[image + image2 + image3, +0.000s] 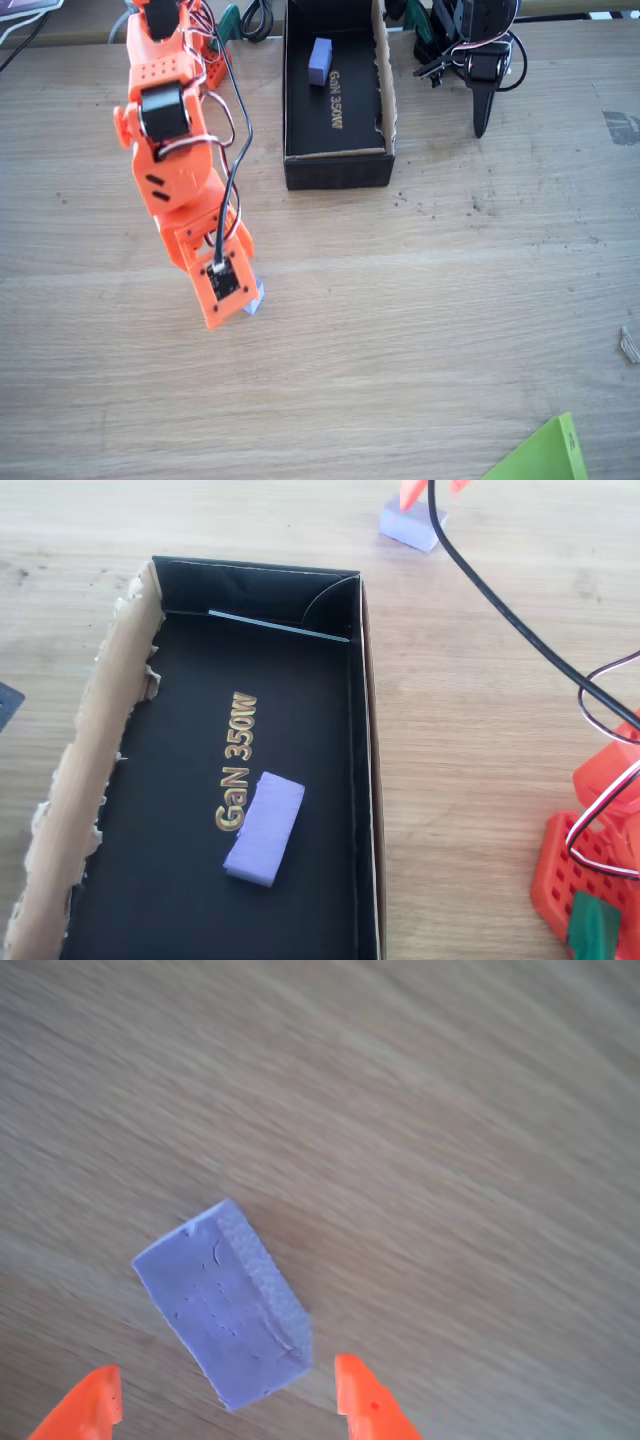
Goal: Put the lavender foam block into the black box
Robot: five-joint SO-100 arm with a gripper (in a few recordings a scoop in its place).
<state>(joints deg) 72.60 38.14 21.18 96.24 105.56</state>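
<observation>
The gripper (pixel 225 1410) hangs wide open over the lavender foam block (pixel 222 1305) on the table (pixel 450 1110) — holding nothing, fingertips straddling it, apparently lining up a grasp. The black box (pixel 365 780) — already holding a periwinkle block (pixel 265 828) — sits well apart.

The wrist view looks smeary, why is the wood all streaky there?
In the wrist view the table's streaks are wood grain, slightly out of focus, while the lavender foam block between the tool tips stays fairly sharp. The overhead view is crisp: the black box lettering reads clearly.

A hobby workbench: wooden table (pixel 450 300), loose cables (pixel 255 18).
</observation>
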